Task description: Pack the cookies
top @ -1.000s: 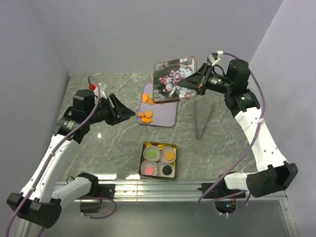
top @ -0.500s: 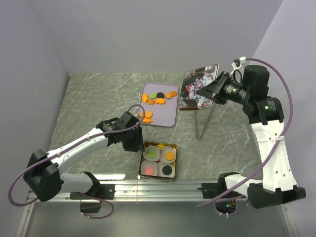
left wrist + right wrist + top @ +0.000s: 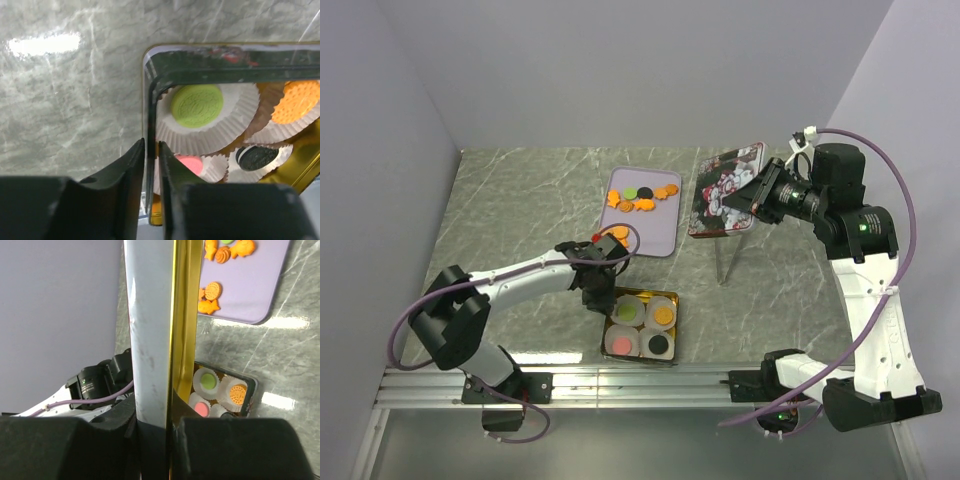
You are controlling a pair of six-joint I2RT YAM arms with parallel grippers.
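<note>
Loose cookies [image 3: 640, 197], mostly orange with a black and a green one, lie on a purple tray [image 3: 660, 232]; more orange ones [image 3: 613, 235] sit at its near left corner. A gold tin [image 3: 673, 300] holds white paper cups with a green [image 3: 196, 98], orange [image 3: 295, 102], pink [image 3: 190, 162] and black [image 3: 252, 156] cookie. My left gripper [image 3: 603, 295] is shut on the tin's left wall [image 3: 150, 100], one finger inside, one outside. My right gripper [image 3: 752, 197] is shut on the picture-printed tin lid [image 3: 723, 188], held tilted above the table right of the tray.
In the right wrist view the lid [image 3: 152, 315] stands edge-on between the jaws, with the tray [image 3: 250, 290] and the tin [image 3: 250, 385] below it. Grey walls close the table at the left, back and right.
My left arm swung from the left side down to the tin and closed on its left wall. My right arm carried the lid from over the tray to the right, uncovering the cookies.
</note>
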